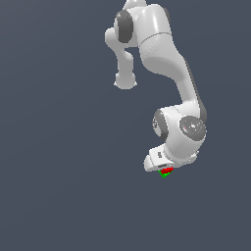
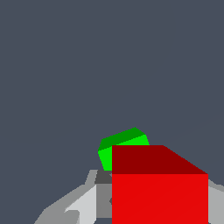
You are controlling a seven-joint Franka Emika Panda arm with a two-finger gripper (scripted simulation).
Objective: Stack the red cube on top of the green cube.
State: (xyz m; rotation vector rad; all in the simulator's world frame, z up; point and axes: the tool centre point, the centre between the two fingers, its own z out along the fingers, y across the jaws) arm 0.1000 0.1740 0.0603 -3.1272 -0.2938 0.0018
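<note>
The red cube (image 2: 159, 192) fills the near part of the wrist view, held between the grey fingers (image 2: 83, 203) of my gripper (image 2: 159, 199), which is shut on it. The green cube (image 2: 122, 142) lies just beyond and below it, partly covered by the red one. Whether the two cubes touch cannot be told. In the exterior view the white hand (image 1: 159, 159) covers the fingers. Only a thin strip of the red cube (image 1: 167, 170) and a sliver of the green cube (image 1: 165, 175) show under its edge, red directly over green.
The white arm (image 1: 162, 54) reaches in from the top of the exterior view and bends down over the cubes. A plain dark grey floor (image 1: 59, 147) surrounds them.
</note>
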